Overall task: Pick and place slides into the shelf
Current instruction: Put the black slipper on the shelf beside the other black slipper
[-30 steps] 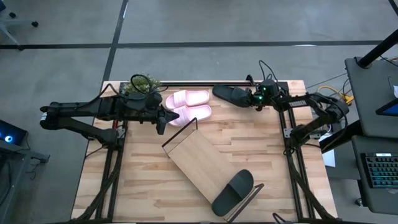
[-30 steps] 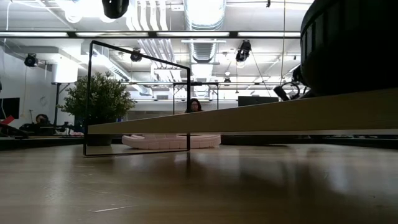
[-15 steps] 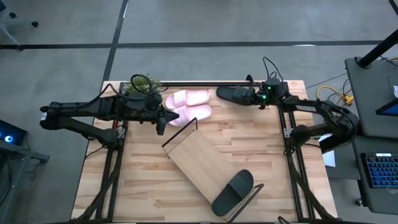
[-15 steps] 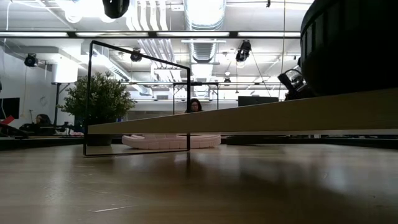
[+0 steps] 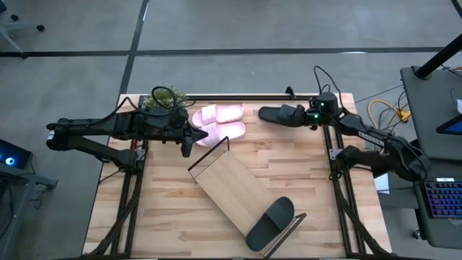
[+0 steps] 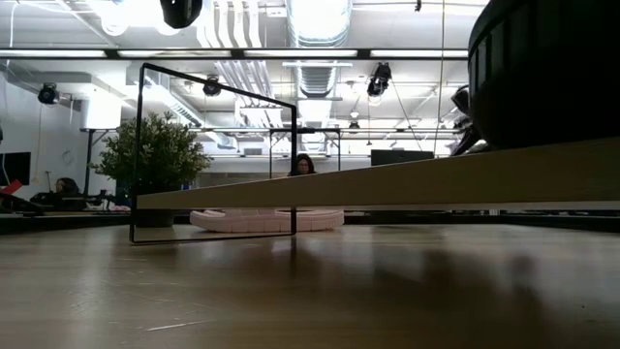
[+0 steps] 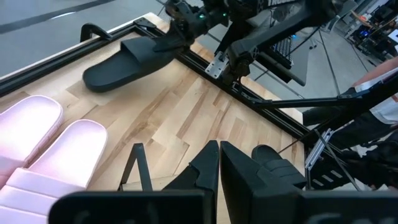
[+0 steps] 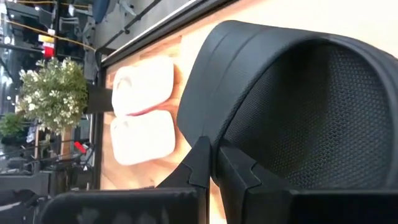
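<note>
One black slide (image 5: 279, 113) is held by my right gripper (image 5: 303, 115) near the table's far edge, right of the pale pink pair (image 5: 220, 123), which lies flat on the table. The other black slide (image 5: 271, 222) rests on the near end of the shelf (image 5: 224, 180), a light-wood board lying slantwise mid-table with black wire ends. My left gripper (image 5: 188, 141) is shut just left of the nearer pink slide (image 7: 56, 162) and touches nothing. My right gripper holds the black slide by the edge of its wide strap (image 8: 208, 127), pinched between the two fingers. The fingers come slanting down from the table's right. The slide reaches from them toward the table's left (image 7: 121, 59); whether its sole touches the table I cannot tell.
A potted plant (image 5: 167, 98) stands at the far left corner, behind my left wrist. A black rail (image 5: 238, 97) runs along the far edge. The shelf's wire end (image 6: 213, 145) stands upright. Bare tabletop lies left and right of the board. People sit in the room beyond.
My right gripper has carried the black slide toward the table's right edge along the far side, still shut on it. The slide has shifted right with it, away from the pink pair.
</note>
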Controlling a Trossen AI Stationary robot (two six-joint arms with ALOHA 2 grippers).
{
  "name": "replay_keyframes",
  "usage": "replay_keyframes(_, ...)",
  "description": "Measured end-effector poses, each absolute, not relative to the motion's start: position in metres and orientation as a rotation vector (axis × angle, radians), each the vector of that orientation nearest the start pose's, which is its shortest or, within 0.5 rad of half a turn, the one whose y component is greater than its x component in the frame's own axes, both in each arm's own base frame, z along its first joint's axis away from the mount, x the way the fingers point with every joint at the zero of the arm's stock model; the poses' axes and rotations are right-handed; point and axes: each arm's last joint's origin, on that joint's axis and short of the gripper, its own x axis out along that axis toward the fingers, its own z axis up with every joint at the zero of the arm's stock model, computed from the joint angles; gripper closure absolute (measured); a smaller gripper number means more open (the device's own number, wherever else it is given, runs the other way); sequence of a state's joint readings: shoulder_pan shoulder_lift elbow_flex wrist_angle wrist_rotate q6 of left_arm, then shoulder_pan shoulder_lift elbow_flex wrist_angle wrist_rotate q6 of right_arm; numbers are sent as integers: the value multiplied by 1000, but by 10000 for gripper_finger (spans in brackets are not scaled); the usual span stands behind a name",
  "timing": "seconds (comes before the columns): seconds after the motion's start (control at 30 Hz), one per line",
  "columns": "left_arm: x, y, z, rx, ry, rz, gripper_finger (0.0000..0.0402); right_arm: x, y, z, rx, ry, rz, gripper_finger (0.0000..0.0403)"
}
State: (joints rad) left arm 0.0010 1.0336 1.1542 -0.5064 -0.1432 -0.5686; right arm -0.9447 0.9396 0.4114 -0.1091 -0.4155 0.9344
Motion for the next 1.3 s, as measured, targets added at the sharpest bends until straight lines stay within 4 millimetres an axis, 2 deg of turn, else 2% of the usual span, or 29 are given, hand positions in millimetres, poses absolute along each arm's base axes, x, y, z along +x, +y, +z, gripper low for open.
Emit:
replay_keyframes(0.33, 210, 4, 383, -533, 334, 247, 402, 102, -121, 214, 1254, 371, -740, 394)
replay_keyframes(0.87, 210, 4, 383, -524, 340, 248, 402, 98, -112, 270, 1172, 484, -627, 394)
replay_keyframes(1.3, 210, 4, 383, -524, 340, 248, 402, 92, -99, 287, 1160, 596, -505, 394)
